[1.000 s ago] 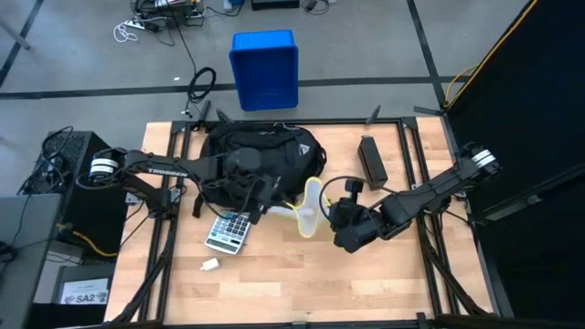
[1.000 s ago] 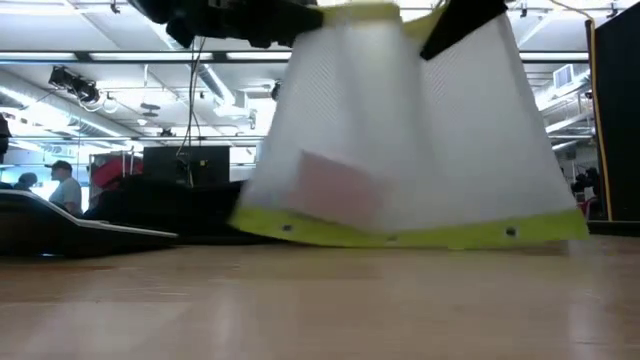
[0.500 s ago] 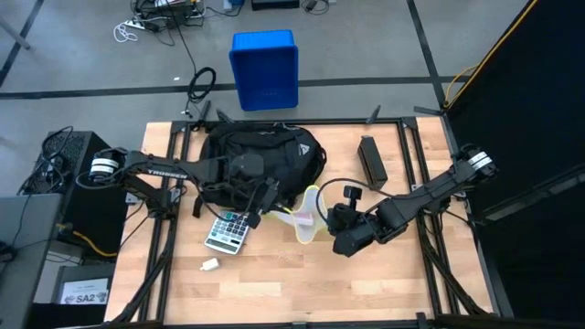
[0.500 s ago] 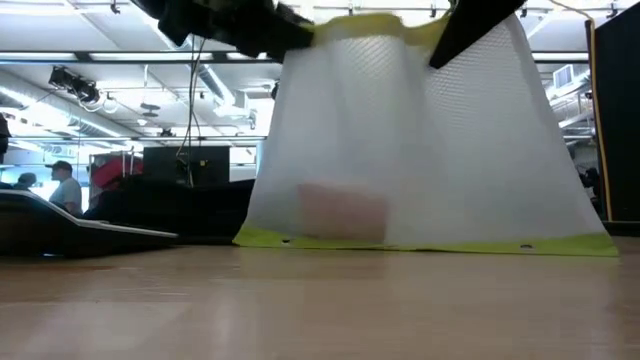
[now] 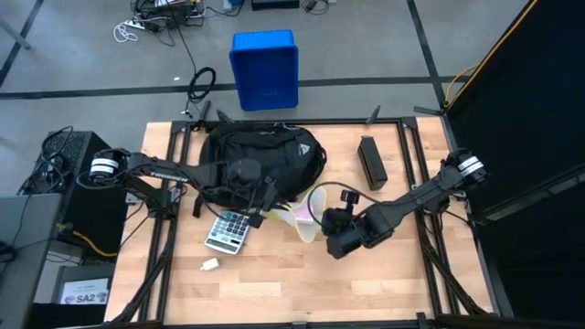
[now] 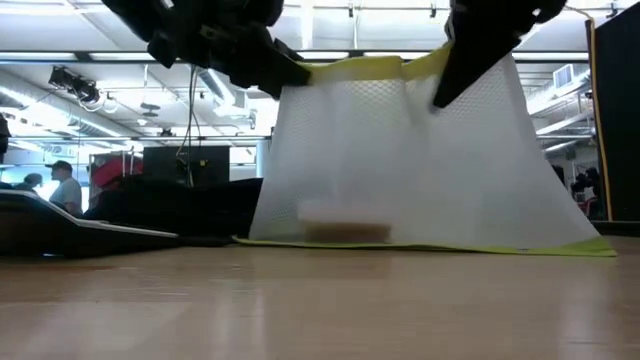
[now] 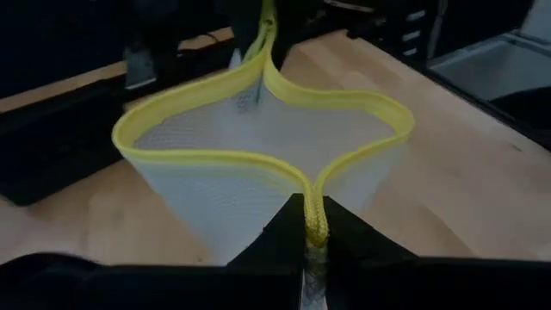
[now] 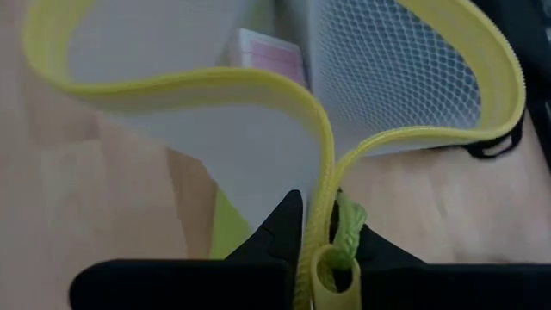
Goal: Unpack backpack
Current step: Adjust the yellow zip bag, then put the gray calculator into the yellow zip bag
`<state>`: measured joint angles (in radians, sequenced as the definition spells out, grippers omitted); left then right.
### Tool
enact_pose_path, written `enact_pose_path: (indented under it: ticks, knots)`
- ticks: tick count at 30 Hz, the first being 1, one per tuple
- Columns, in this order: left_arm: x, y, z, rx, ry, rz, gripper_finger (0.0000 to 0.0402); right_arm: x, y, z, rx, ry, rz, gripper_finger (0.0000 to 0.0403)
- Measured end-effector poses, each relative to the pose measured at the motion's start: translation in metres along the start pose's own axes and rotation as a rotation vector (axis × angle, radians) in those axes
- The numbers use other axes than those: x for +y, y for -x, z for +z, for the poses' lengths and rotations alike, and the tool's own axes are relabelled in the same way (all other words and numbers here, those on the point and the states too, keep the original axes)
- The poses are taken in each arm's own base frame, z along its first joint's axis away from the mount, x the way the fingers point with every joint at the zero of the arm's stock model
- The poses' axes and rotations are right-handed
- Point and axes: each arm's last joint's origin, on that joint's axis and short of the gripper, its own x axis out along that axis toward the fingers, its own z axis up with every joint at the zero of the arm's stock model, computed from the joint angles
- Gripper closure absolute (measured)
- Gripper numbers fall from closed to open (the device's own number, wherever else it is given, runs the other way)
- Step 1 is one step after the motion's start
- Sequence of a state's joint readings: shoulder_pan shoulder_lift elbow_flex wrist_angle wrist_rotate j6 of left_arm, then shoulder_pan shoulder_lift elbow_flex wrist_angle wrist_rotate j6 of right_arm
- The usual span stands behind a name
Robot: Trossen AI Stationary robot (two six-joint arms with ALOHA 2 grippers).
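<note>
A white mesh pouch (image 6: 420, 160) with a yellow rim hangs between my two grippers, its mouth open upward and its bottom edge (image 6: 430, 246) on the table. A pink flat item (image 8: 271, 56) lies inside at the bottom. My left gripper (image 7: 312, 231) is shut on one end of the rim and my right gripper (image 8: 320, 245) on the opposite end. The black backpack (image 5: 260, 155) lies on the table's far side, just behind my left gripper (image 5: 265, 212), with its pale triangular logo up. My left gripper pinches the yellow rim's folded end (image 7: 314, 211) between its two fingers, coming nearly level from the table's left. The pouch hangs below the rim with its bottom on the table. My right gripper pinches the rim's opposite folded end (image 8: 325, 226) between its two fingers, beside a small yellow loop (image 8: 332, 275). It slants down from the table's right. The mesh hangs slack below it.
A calculator (image 5: 227, 231) lies near my left gripper and a small white piece (image 5: 210, 265) lies nearer the front edge. A black oblong box (image 5: 371, 162) lies at the far right. A blue bin (image 5: 264, 68) stands on the floor beyond the table.
Both grippers have gone down with the pouch. The pouch's bottom edge, tilted and partly lifted before, now lies flat on the table. The pink item has sunk to the bottom, and the mouth has spread wider.
</note>
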<state>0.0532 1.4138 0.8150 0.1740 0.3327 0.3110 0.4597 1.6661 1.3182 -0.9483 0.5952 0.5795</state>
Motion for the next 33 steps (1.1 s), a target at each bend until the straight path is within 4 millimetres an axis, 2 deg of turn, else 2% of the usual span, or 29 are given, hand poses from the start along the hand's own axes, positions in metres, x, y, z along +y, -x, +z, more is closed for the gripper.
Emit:
enact_pose_path:
  ticks: [5,12,18,23,27,33]
  knots:
    - [0.008,0.005,0.004,0.025,0.022,0.022,0.0381,-0.011,-0.004,0.002,0.036,-0.031,-0.015,0.0403]
    - [0.010,0.014,0.014,0.157,0.059,-0.024,0.0314,-0.011,-0.003,-0.001,0.063,-0.011,-0.025,0.0403]
    - [0.011,0.047,0.046,0.262,0.057,0.037,0.0275,-0.008,-0.001,-0.003,0.064,-0.008,-0.020,0.0403]
    - [0.004,0.076,0.060,0.309,0.103,0.059,0.0265,-0.008,-0.001,-0.004,0.072,-0.008,-0.009,0.0403]
    - [-0.010,0.080,0.053,0.346,0.164,0.024,0.0264,-0.007,-0.001,-0.004,0.078,-0.010,0.001,0.0403]
    - [-0.023,0.061,0.011,0.462,0.250,0.010,0.0264,-0.007,-0.001,-0.004,0.089,-0.012,0.019,0.0403]
